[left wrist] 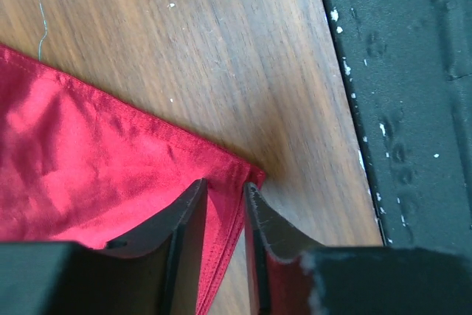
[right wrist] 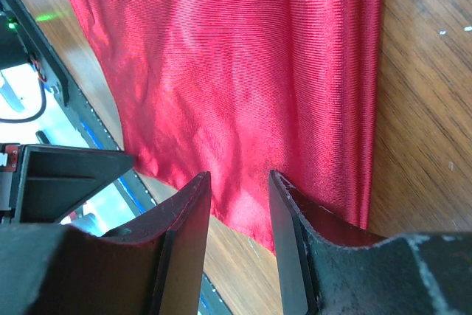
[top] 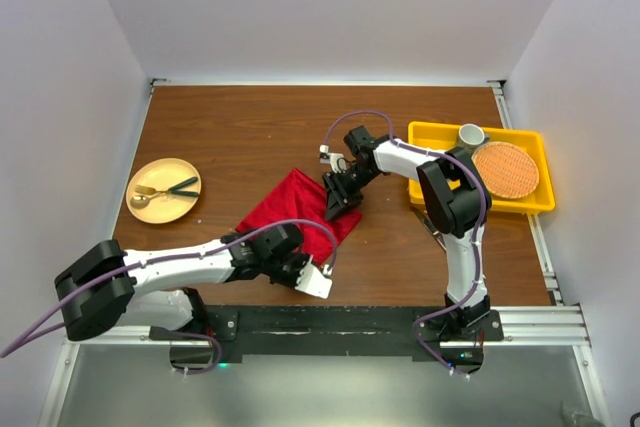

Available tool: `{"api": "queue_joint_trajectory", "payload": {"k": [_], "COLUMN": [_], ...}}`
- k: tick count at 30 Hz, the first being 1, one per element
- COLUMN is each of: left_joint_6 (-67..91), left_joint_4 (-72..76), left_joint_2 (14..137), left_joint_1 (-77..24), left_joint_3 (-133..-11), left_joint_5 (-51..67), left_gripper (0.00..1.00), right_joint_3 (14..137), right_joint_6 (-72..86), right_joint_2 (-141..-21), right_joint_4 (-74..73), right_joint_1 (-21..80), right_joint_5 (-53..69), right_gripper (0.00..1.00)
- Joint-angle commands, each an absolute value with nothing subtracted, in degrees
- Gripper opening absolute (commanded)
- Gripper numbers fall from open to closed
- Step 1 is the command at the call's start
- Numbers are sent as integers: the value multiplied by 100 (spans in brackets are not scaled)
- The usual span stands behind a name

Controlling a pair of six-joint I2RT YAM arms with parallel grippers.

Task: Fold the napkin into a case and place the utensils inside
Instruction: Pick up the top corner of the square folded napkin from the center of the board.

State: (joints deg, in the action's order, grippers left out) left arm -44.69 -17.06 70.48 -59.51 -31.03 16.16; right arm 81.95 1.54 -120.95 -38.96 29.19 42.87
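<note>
The deep-red napkin (top: 292,209) lies folded on the wooden table, near the front middle. My left gripper (top: 303,259) is at its near corner. In the left wrist view my left gripper (left wrist: 226,186) stands narrowly open, astride the layered corner of the napkin (left wrist: 88,160), with wood showing between the jaws. My right gripper (top: 335,209) is over the napkin's right edge. In the right wrist view it (right wrist: 240,176) is narrowly open just above the napkin (right wrist: 221,71), holding nothing. The utensils (top: 165,190) lie on a round tan plate (top: 150,212) at the left.
A yellow tray (top: 428,137) at the right holds a round orange woven mat (top: 505,169) and a white cup (top: 472,134). The black rail (top: 330,319) runs along the table's front edge, close to the napkin's near corner.
</note>
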Motion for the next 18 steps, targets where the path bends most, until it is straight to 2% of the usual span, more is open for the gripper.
{"api": "queue_joint_trajectory", "payload": {"k": [1, 2, 8, 13, 18], "left_joint_6": [-4684, -4685, -4597, -4553, -4474], "left_joint_4": [-1406, -1415, -1573, -1810, -1916], "left_joint_2": [7075, 7066, 6891, 6697, 6758], "left_joint_1": [-6003, -6003, -6003, -5933, -5354], "left_joint_3": [-3067, -3076, -3208, -3366, -3673], "left_joint_5": [1573, 1591, 1643, 1740, 1994], "left_gripper": [22, 16, 0, 0, 0], "right_joint_3": [8069, 8060, 8051, 8077, 8121], "right_joint_6": [158, 158, 97, 35, 26], "right_joint_2": [-12076, -12067, -12059, -12067, -12050], "right_joint_4": [-3691, -3691, -3726, -3779, -3867], "right_joint_1": [2918, 2927, 2927, 2918, 2927], "right_joint_5": [4166, 4166, 4175, 4192, 4227], "right_gripper": [42, 42, 42, 42, 43]}}
